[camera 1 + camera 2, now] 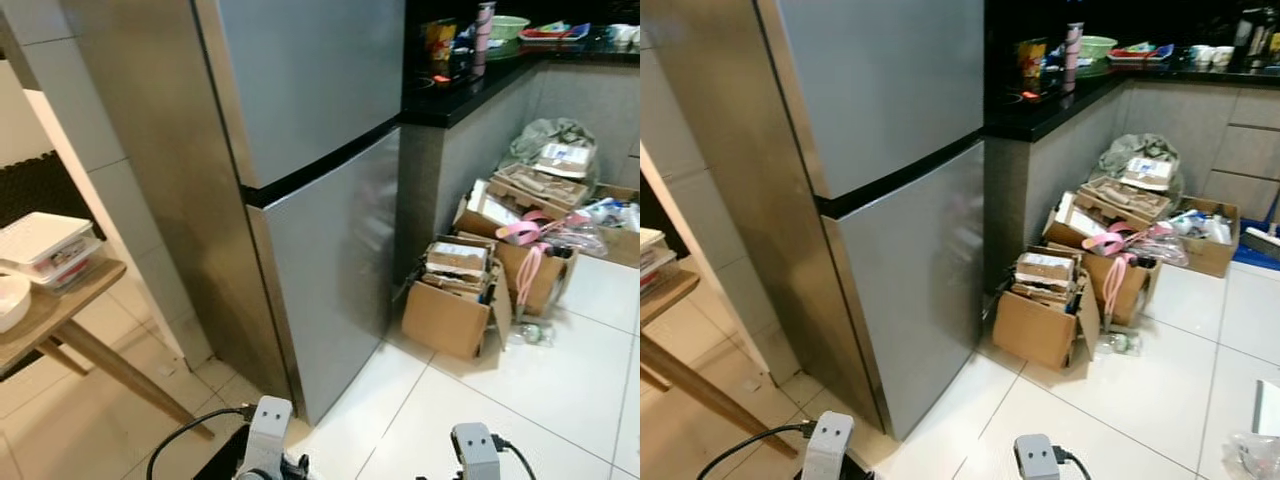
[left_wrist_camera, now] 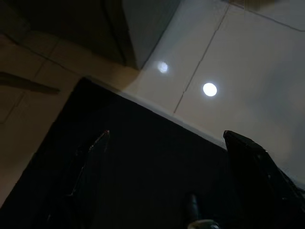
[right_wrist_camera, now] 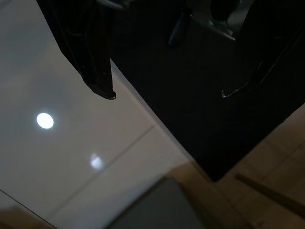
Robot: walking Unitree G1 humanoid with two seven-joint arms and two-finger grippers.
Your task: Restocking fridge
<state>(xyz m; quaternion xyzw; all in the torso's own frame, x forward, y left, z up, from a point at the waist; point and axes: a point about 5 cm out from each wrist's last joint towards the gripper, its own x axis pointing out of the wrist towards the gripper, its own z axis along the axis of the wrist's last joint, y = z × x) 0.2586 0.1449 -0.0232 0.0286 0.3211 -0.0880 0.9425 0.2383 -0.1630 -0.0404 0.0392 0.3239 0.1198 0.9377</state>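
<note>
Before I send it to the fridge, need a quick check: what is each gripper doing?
Left gripper: open, holding nothing, hanging low over the floor.
Right gripper: open, holding nothing, also hanging low.

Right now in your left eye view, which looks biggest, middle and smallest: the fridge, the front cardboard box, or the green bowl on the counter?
1. Fridge
2. Front cardboard box
3. Green bowl, though it sits farther away, so it may look smaller than it is.

One fridge point(image 1: 300, 200) with two doors stands here. At least three open cardboard boxes point(image 1: 450, 300) of clutter sit on the floor. Two stacked lidded containers point(image 1: 45, 250) and one white bowl point(image 1: 10, 298) rest on one wooden tabletop point(image 1: 55, 305). One green bowl point(image 1: 508, 27) sits on the dark counter.
</note>
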